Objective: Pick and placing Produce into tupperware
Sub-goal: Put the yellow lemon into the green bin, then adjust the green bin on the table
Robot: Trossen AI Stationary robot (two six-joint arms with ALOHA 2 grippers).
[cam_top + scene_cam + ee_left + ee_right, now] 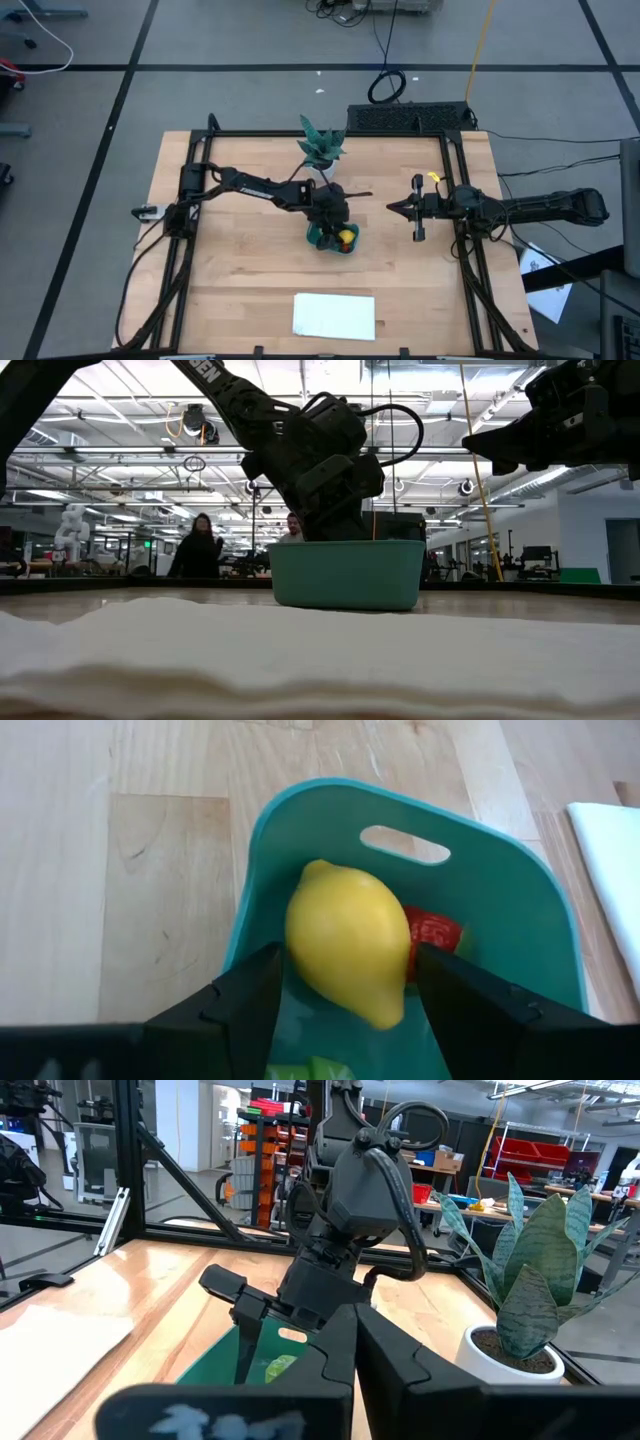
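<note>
The left gripper point(345, 995) hung over the teal tupperware point(500, 890) near the table's point(230, 290) middle, its fingers point(240, 1005) spread to either side of the lemon point(348, 955), which lay in the container; the fingers sat close beside it, though contact could not be judged. A red piece point(432, 933) lay just in front of the lemon, touching it, and a scrap of light green point(305, 1070) showed toward the container's left end. The right gripper point(392, 208) waited above the table to the right, fingers together. A potted plant point(321, 148) stood behind the tupperware, and a white sheet point(334, 315) lay near the front edge.
</note>
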